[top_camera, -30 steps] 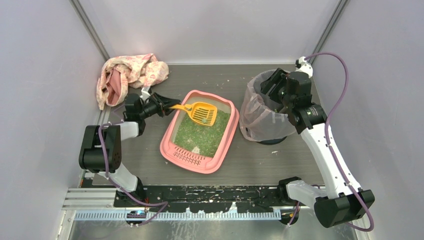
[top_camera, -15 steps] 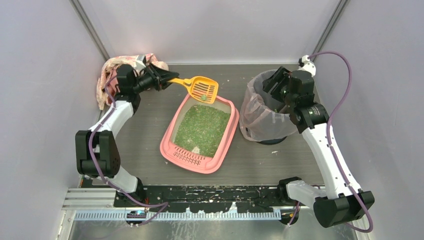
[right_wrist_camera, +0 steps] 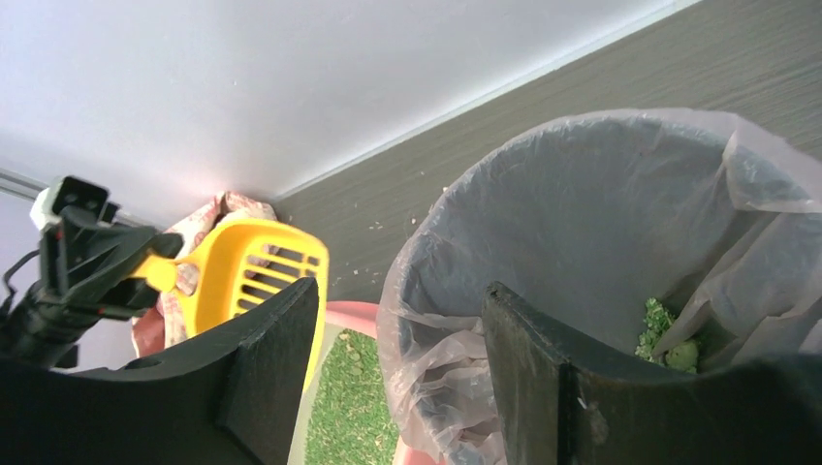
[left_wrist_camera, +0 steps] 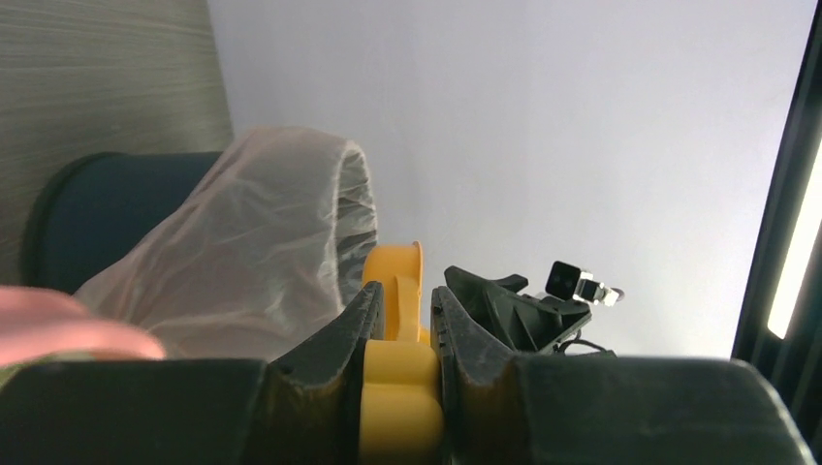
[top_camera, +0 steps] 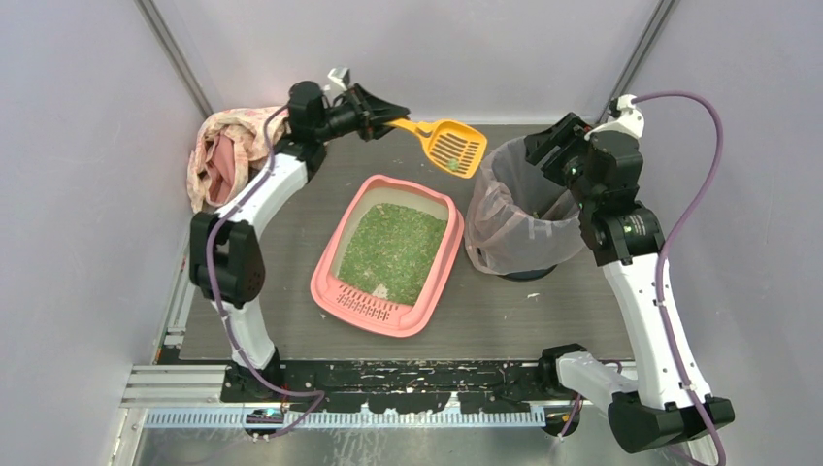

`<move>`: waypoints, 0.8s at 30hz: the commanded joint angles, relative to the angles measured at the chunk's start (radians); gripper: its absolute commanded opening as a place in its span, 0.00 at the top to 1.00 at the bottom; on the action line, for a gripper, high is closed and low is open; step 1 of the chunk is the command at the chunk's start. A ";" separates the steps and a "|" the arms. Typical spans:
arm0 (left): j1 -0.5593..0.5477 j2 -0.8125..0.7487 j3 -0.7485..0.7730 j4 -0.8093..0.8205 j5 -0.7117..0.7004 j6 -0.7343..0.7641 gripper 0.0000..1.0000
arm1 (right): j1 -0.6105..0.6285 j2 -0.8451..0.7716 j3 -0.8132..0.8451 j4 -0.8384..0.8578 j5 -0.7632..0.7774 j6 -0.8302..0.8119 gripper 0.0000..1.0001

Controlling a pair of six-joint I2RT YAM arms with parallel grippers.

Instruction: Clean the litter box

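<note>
The pink litter box (top_camera: 333,254) lies mid-table with green granules (top_camera: 396,248) inside and its grate lip toward the near edge. My left gripper (top_camera: 386,118) is shut on the handle of a yellow slotted scoop (top_camera: 456,148). It holds the scoop in the air just left of the bin's rim, with a small green clump in it. The handle shows between the fingers in the left wrist view (left_wrist_camera: 399,383). My right gripper (top_camera: 555,148) is open and empty above the dark bin lined with a pinkish bag (top_camera: 510,218). In the right wrist view the bin (right_wrist_camera: 582,213) holds green clumps (right_wrist_camera: 669,339).
A pink patterned cloth (top_camera: 238,146) is bunched in the back left corner. Loose granules are scattered on the grey table top around the box and bin. Walls close in on the left, back and right.
My left arm has lifted the scoop out of the litter box and swung it up and to the right, close to the bin. My right arm has risen slightly over the bin.
</note>
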 commanded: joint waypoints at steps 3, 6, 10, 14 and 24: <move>-0.137 0.161 0.332 -0.037 -0.050 -0.042 1.00 | -0.023 -0.055 0.063 0.000 0.013 0.000 0.33; -0.189 0.266 0.507 -0.155 -0.062 0.009 1.00 | -0.034 -0.076 0.078 -0.021 0.025 -0.011 0.33; -0.252 0.426 0.862 -0.443 -0.099 0.199 1.00 | -0.041 -0.102 0.088 -0.052 0.059 -0.037 0.33; -0.280 0.513 0.961 -0.443 -0.126 0.265 1.00 | -0.048 -0.126 0.093 -0.070 0.079 -0.047 0.33; -0.341 0.487 0.872 -0.081 -0.108 0.598 1.00 | -0.048 -0.146 0.103 -0.085 0.113 -0.099 0.33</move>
